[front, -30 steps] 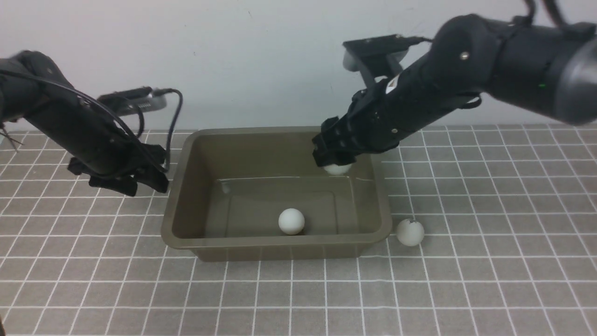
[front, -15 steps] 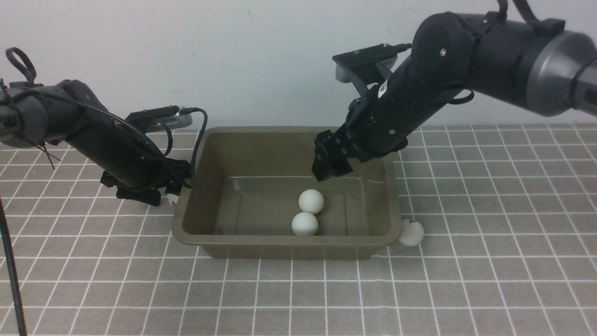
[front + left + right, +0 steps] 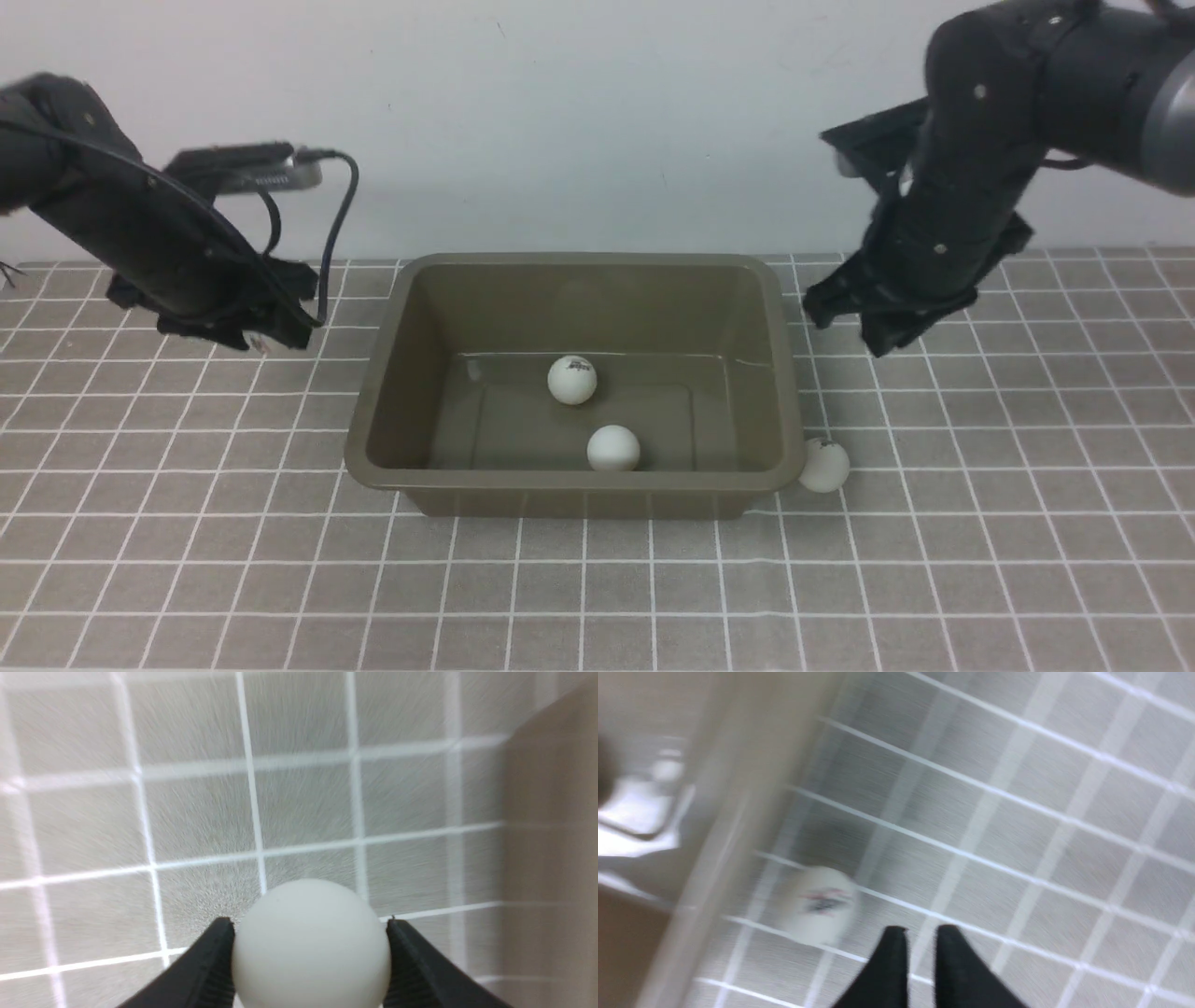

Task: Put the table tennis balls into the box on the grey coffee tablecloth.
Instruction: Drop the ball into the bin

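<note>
The olive-brown box (image 3: 579,264) stands mid-table on the grey coffee tablecloth (image 3: 980,523). Two table tennis balls lie inside it: one with a dark logo (image 3: 571,380) and a plain one (image 3: 613,448) near the front wall. A third ball (image 3: 823,465) rests on the cloth against the box's right front corner and is blurred in the right wrist view (image 3: 819,905). My left gripper (image 3: 260,341) hangs left of the box, shut on a white ball (image 3: 310,942). My right gripper (image 3: 854,331) is right of the box, above the cloth. Its fingers (image 3: 896,952) are nearly together and empty.
The box's outer wall shows at the edge of the left wrist view (image 3: 551,812) and blurred in the right wrist view (image 3: 738,765). A pale wall stands behind the table. The cloth spreads wide in front of the box and on both sides.
My right gripper let its ball fall into the box, then swung right, out over the cloth. That ball rolled left inside. My left gripper moved left and up with its ball.
</note>
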